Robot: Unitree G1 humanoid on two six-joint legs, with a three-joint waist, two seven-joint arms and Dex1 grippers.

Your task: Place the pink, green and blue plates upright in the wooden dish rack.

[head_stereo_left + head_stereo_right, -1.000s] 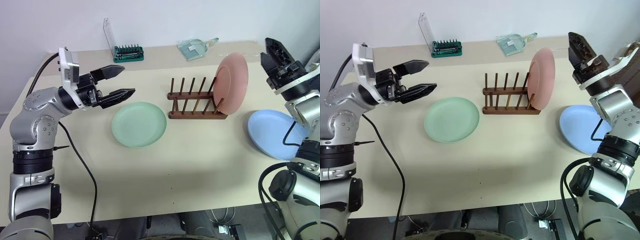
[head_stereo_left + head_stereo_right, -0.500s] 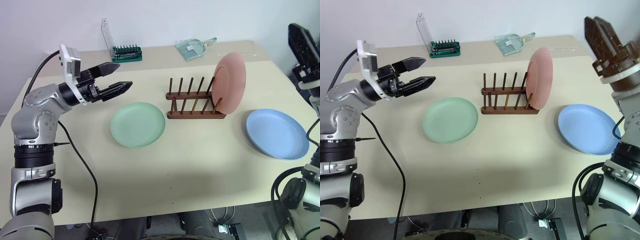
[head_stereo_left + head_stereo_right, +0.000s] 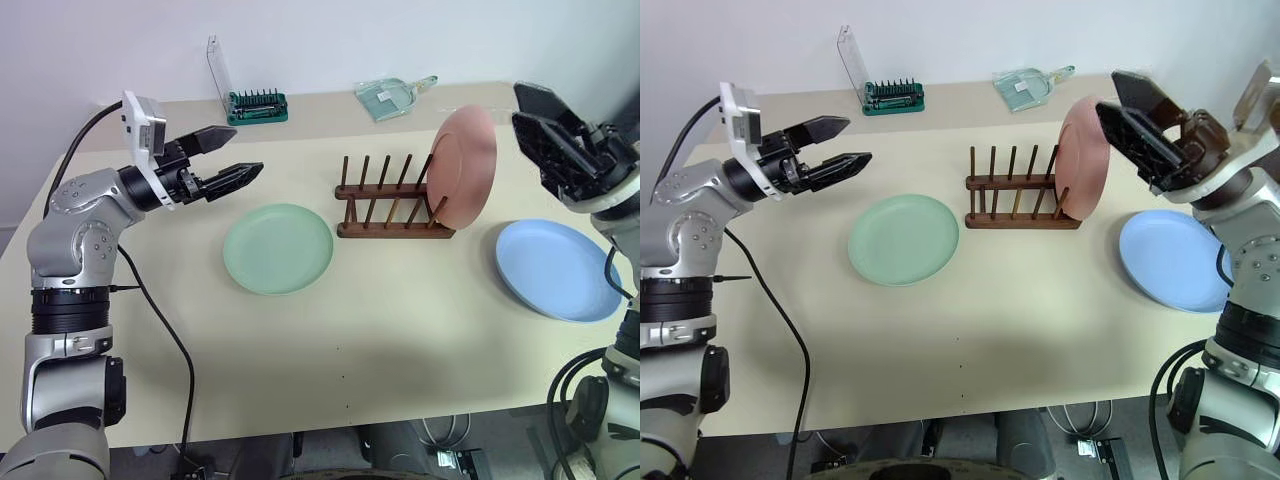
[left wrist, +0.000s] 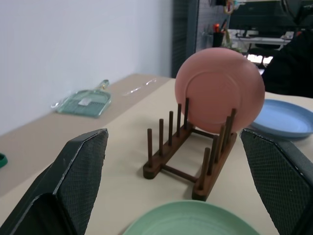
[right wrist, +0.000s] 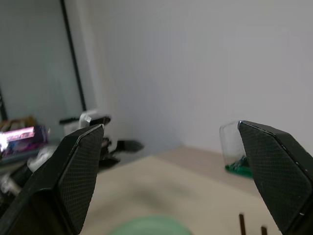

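Note:
The pink plate (image 3: pixel 462 165) stands upright in the right end of the wooden dish rack (image 3: pixel 390 205) at the table's middle. To the rack's left the green plate (image 3: pixel 278 248) lies flat, and the blue plate (image 3: pixel 556 268) lies flat to its right. My left gripper (image 3: pixel 250 150) hovers open and empty above the table, behind and left of the green plate, pointing toward the rack. Just right of the pink plate, my right gripper (image 3: pixel 517 103) is raised in the air, open and empty, and points leftward.
A green bit holder with a clear lid (image 3: pixel 255 105) and a clear dustpan (image 3: pixel 390 97) sit along the table's back edge. A black cable (image 3: pixel 160 320) trails over the table's left front. Bare table (image 3: pixel 400 330) lies in front of the plates.
My right gripper has swung from the far right edge back toward the pink plate and turned to point left. The left gripper has hardly moved.

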